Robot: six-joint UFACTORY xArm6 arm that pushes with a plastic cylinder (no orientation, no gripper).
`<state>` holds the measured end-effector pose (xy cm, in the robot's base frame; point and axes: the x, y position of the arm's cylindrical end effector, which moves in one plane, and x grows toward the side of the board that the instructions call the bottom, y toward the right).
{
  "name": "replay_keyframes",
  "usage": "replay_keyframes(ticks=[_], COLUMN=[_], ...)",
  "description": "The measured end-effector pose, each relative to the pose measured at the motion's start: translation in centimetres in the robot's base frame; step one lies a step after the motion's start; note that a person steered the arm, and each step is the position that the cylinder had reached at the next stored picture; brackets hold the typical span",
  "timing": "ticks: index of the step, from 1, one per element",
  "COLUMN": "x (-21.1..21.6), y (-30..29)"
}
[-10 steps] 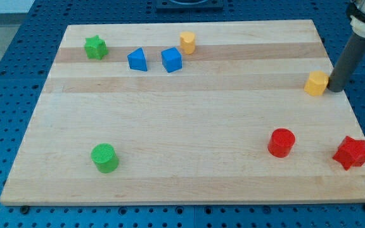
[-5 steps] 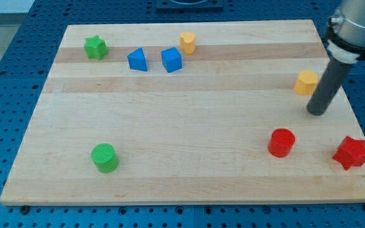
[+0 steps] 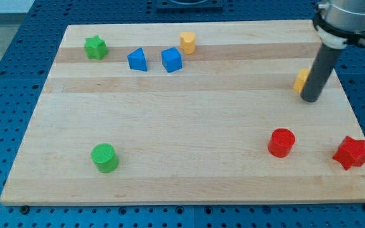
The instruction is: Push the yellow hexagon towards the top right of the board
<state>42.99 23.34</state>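
The yellow hexagon (image 3: pixel 301 80) lies near the board's right edge, a little above mid-height, and is mostly hidden behind my rod. My tip (image 3: pixel 310 99) rests on the board just below and to the right of the hexagon, touching it or nearly so. A second yellow block (image 3: pixel 187 42), a small heart-shaped piece, stands near the top middle.
A green star (image 3: pixel 96 47) sits at the top left. A blue triangle (image 3: pixel 137 60) and a blue cube (image 3: pixel 171 59) lie right of it. A green cylinder (image 3: pixel 104 158) is at the bottom left. A red cylinder (image 3: pixel 281 142) and a red star (image 3: pixel 351 152) are at the bottom right.
My tip went from the hexagon's right side down below it, then back up against its lower right. The hexagon slid a little to the left.
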Motion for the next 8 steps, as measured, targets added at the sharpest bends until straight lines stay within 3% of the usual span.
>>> replay_keyframes(ticks=[2, 3, 8], x=[-0.7, -3.8, -8.2], y=[-0.2, -1.2, -1.2])
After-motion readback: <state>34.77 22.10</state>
